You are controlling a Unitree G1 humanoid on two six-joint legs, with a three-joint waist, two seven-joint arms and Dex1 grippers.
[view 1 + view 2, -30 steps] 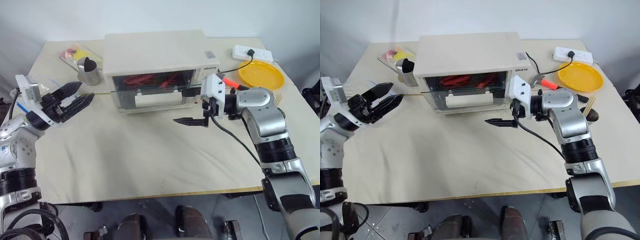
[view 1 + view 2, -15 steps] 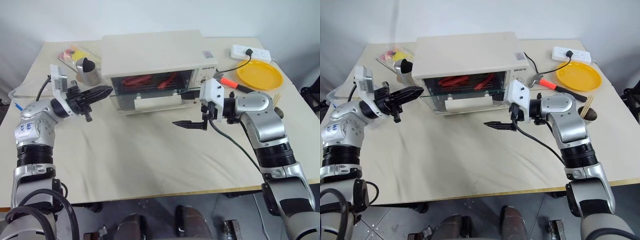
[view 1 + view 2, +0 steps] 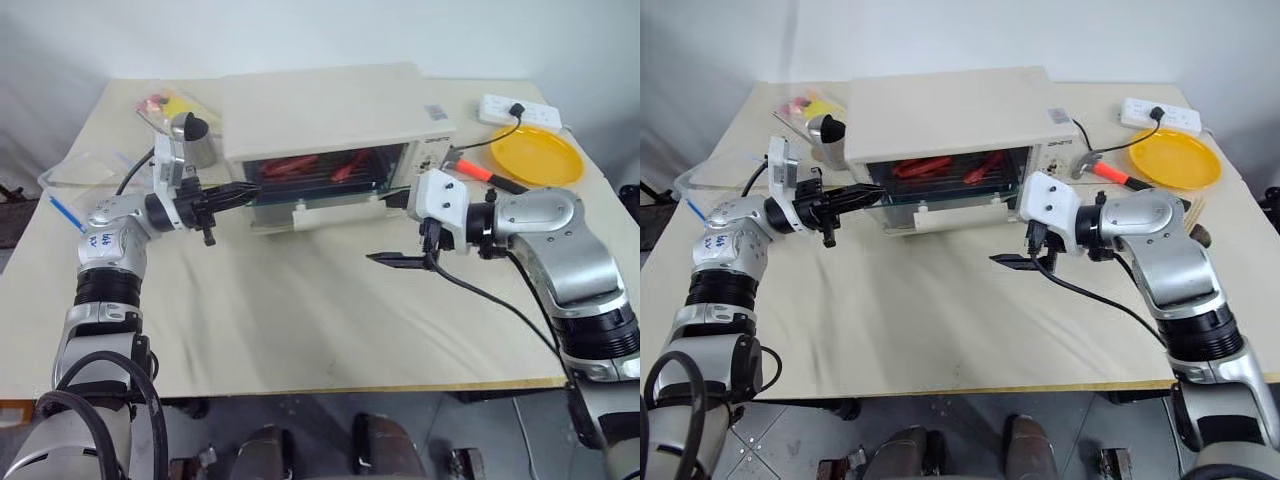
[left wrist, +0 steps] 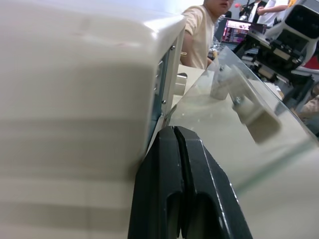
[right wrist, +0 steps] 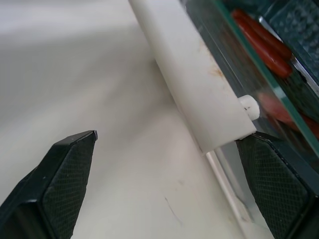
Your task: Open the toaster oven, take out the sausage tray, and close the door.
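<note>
- Left eye view: the toaster oven (image 3: 335, 120) stands at the back of the worktop (image 3: 300, 310); the door (image 3: 320, 185) is only slightly ajar, tilted out at its top edge.
- The sausage tray (image 3: 945, 168) sits inside, behind the glass; removal and closing are not yet done.
- The left tool (image 3: 240, 193), fingers pressed together and holding nothing, points into the gap at the door's left edge.
- The right tool (image 3: 405, 230), fingers spread wide and empty, brackets the right end of the white handle (image 5: 192, 79).
- Tray outline is obscured by glass reflections; any contact between the left tool and the door cannot be confirmed.
</note>
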